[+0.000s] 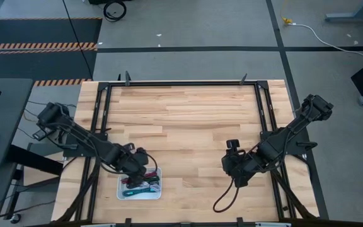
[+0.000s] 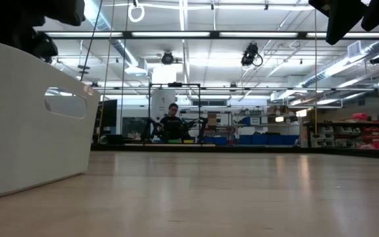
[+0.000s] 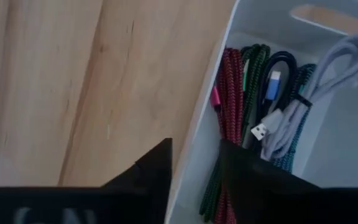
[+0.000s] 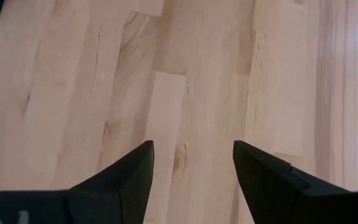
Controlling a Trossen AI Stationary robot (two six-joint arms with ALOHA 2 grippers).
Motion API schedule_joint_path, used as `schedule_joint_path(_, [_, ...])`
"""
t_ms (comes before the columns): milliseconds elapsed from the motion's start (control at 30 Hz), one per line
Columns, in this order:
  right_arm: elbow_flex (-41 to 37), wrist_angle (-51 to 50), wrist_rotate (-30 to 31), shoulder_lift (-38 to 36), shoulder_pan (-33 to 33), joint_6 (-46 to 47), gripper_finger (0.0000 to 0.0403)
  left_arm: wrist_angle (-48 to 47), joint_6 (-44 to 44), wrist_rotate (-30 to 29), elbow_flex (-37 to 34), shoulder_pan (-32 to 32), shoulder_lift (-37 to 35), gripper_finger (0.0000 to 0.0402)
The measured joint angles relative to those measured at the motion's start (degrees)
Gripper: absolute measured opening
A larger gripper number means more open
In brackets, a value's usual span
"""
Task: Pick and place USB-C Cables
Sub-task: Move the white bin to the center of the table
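Cables (image 3: 253, 106) all appear bundled inside the white tray (image 1: 140, 195) on the bench (image 1: 181, 113), left claw (image 3: 194, 165) spread astride its wall, right claw (image 4: 191, 165) wide and empty, so picking seems unstarted or finished.

Tray (image 1: 120, 191) near the counter's (image 1: 181, 120) front edge, left of centre. Cables (image 3: 253, 112) bundled together inside the tray, side by side. Left gripper (image 3: 194, 171) directly above the tray's wall, one finger outside, one inside over the cables. Right gripper (image 4: 191, 171) over bare counter, right of centre, well apart from the tray.
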Motion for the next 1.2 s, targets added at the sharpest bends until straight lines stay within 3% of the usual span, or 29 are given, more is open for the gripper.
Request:
schedule_joint_path(233, [0.0, 0.0, 0.0, 0.0, 0.0, 0.2, 0.0226, 2.6, 0.2, 0.6, 0.1, 0.1, 1.0, 0.0206])
schedule_joint_path(433, [0.0, 0.0, 0.0, 0.0, 0.0, 0.6, 0.0226, 1.3, 0.7, 0.9, 0.0, 0.2, 2.6, 0.0214])
schedule_joint_path(667, [0.0, -0.1, 0.0, 0.0, 0.0, 1.2, 0.0226, -0.4, 3.3, 4.9, 0.0, 1.5, 7.5, 0.0151])
schedule_joint_path(933, [0.0, 0.0, 0.4, 0.0, 0.0, 1.4, 0.0226, 1.8, 10.1, 4.1, 0.0, 6.1, 8.4, 0.0015])
schedule_joint_path(1200, [0.0, -0.1, 0.4, 0.0, 0.0, 3.1, 0.0226, 11.1, 19.5, 2.7, 0.0, 14.3, 8.5, 0.001])
